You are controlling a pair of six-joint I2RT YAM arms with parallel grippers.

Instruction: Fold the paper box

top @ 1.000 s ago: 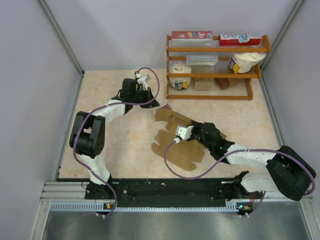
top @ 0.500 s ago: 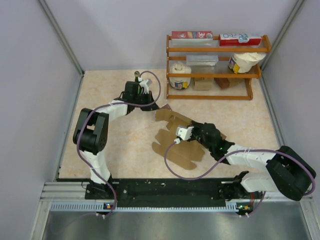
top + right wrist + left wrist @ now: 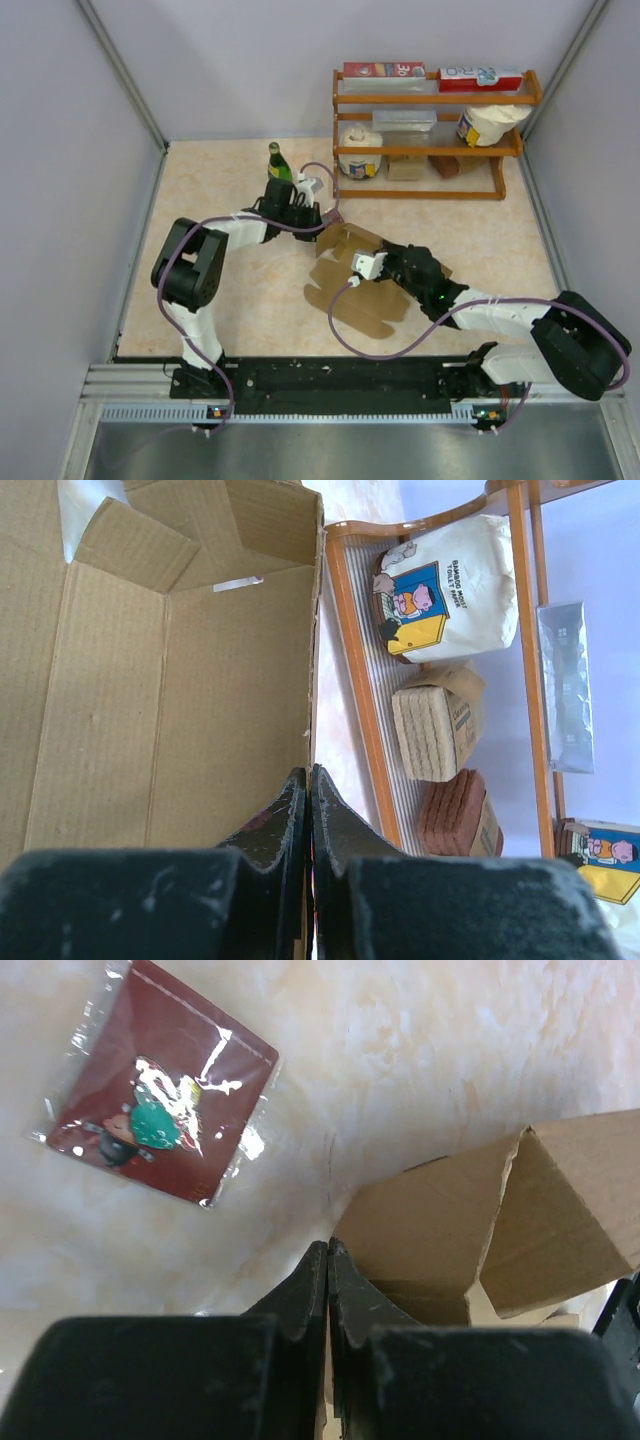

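Item, paper box (image 3: 365, 300): we list it partly raised at the middle of the table (image 3: 230, 290), long axis roughly far-to-near, between both arms; left gripper (image 3: 328, 1250), fingers shut, touches its far-left flap corner, while the nearer right gripper (image 3: 308, 775) pinches a panel edge.

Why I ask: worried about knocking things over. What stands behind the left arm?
Behind the left arm, near its wrist, a green bottle stands upright; the arm covers its base, so contact cannot be judged.
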